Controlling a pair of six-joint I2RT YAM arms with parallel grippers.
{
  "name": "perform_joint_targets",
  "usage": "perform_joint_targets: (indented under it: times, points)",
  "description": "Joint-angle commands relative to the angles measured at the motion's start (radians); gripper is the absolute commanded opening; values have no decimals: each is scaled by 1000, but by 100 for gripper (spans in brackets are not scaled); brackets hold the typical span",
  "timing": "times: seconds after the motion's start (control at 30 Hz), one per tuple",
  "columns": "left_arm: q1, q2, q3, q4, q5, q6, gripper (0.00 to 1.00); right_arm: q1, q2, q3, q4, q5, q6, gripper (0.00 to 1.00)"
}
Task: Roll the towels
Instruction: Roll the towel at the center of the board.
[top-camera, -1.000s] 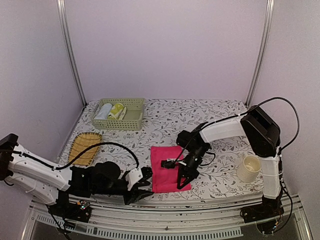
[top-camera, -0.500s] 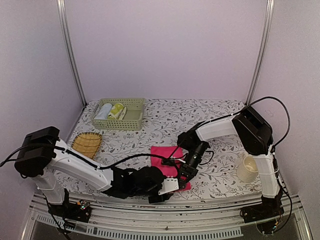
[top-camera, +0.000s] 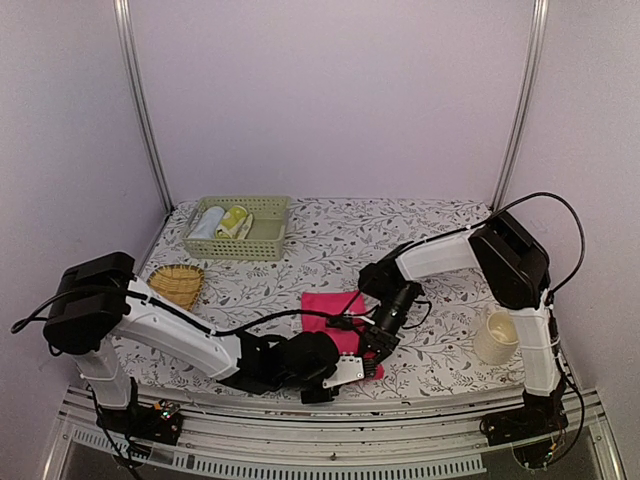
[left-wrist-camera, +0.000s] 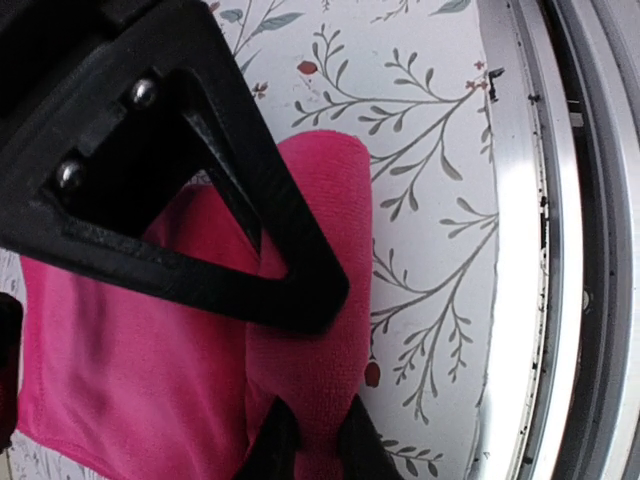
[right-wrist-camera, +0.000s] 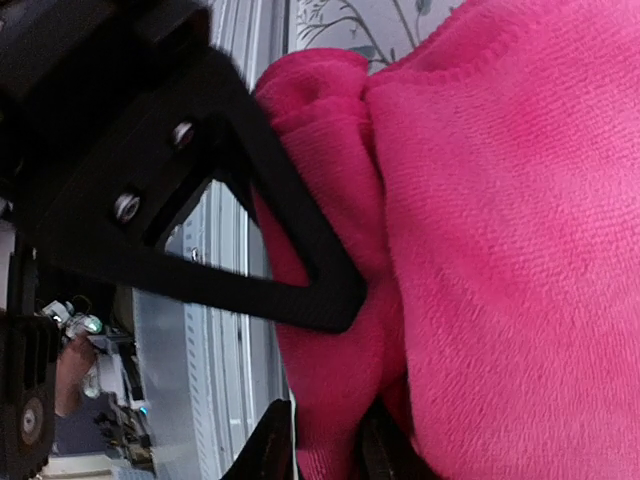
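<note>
The left gripper (left-wrist-camera: 310, 370) has swung in to the towel (top-camera: 328, 305) at the table's (top-camera: 440, 230) near edge. It and the right gripper (right-wrist-camera: 330, 370) pinch the starting fold, jaws narrow; next, roll it evenly away.

From above, the left end effector (top-camera: 352, 371) and right end effector (top-camera: 373, 349) hide the near end of the pink towel (top-camera: 326, 305); basket (top-camera: 235, 251) contents unreadable.

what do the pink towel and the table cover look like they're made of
Pink towel: soft fleecy cloth, probably microfiber or terry; matte, fine nap visible up close. Table cover: smooth sheet printed with leafy sprigs; cloth or vinyl, can't tell.
</note>
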Motion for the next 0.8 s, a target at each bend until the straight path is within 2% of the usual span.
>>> perform_joint_targets:
  times: [0.0, 0.17, 0.27, 0.37, 0.53, 0.67, 0.77]
  points:
    - [50, 16, 59, -127, 152, -67, 10, -81, -177, -28, -15, 56, -49, 30]
    - [134, 5, 108, -213, 371, -163, 7, -215, -423, -6, -8, 50, -37, 35]
    - [195, 25, 146, -242, 522, -219, 6, -245, -572, -52, 113, 123, 27, 35]
    - [242, 61, 190, -275, 644, -252, 6, -244, -723, -169, 253, 199, 70, 35]
    - [314, 129, 268, -325, 844, -333, 5, -212, -875, -331, 336, 264, 38, 32]
    - [359, 220, 315, -344, 984, -408, 5, -123, -927, -448, 392, 355, -4, 31]
    - [384, 244, 327, -329, 1012, -465, 5, -25, -925, -516, 453, 468, -12, 32]
